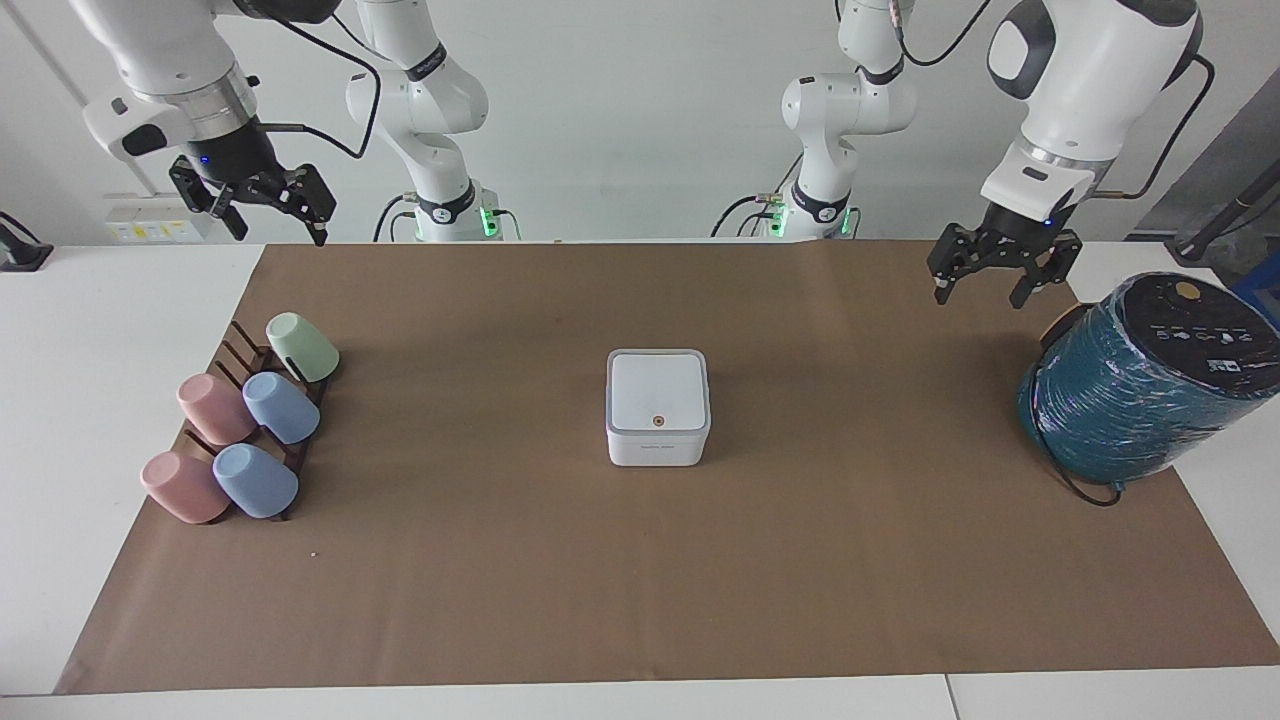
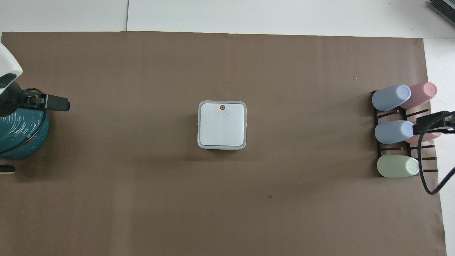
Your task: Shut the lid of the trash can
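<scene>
The white cube-shaped trash can (image 1: pixel 657 443) (image 2: pixel 221 145) stands at the middle of the brown mat. Its white lid (image 1: pixel 658 390) (image 2: pixel 222 124) lies flat and shut on top, with the orange dot at the edge farther from the robots. My left gripper (image 1: pixel 987 290) (image 2: pixel 57 104) is open and empty, raised over the mat's edge at the left arm's end, beside the teal cylinder. My right gripper (image 1: pixel 270 222) (image 2: pixel 432 122) is open and empty, raised over the cup rack at the right arm's end, where the arm waits.
A large teal-wrapped cylinder (image 1: pixel 1140 385) (image 2: pixel 19 133) lies at the left arm's end of the table. A dark rack (image 1: pixel 235 350) (image 2: pixel 403 149) with several pastel cups (image 1: pixel 280 405) stands at the right arm's end. The brown mat (image 1: pixel 640 560) covers most of the table.
</scene>
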You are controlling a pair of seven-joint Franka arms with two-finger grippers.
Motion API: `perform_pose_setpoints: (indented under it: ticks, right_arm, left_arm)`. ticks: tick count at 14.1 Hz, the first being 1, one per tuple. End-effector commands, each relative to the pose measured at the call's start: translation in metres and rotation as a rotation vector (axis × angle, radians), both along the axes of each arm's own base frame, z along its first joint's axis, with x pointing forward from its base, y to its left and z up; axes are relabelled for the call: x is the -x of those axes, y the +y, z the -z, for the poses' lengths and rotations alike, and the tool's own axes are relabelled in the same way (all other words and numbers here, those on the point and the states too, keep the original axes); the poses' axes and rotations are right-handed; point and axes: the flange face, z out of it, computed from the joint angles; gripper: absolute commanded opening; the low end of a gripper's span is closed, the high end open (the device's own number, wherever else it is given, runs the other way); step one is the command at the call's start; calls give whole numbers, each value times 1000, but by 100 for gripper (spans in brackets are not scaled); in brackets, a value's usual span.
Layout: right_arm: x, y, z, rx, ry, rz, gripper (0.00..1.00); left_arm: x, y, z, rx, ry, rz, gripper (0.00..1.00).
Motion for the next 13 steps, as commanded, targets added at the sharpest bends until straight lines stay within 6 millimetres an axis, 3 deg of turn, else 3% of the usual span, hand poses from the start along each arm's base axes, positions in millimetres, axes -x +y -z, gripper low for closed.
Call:
perform_pose_setpoints:
  ticks: [1,5,8,10,13]
  right_arm:
    - [5,0,0,-3,-18,-20,100]
    - [5,0,0,-3,-18,-20,100]
    - [5,-1,0,-1,-18,-20,100]
    - [5,0,0,-3,-18,-20,100]
    - [5,0,0,-3,-18,-20,100]
  left_arm:
    - [-11,5,-20,12,57,9,100]
    - [10,1,-36,22,79,18,100]
    - [28,-2,-31,20,115,21,100]
    - [32,0,-22,53,120,13,100]
    - [30,-6,-25,58,90,16,100]
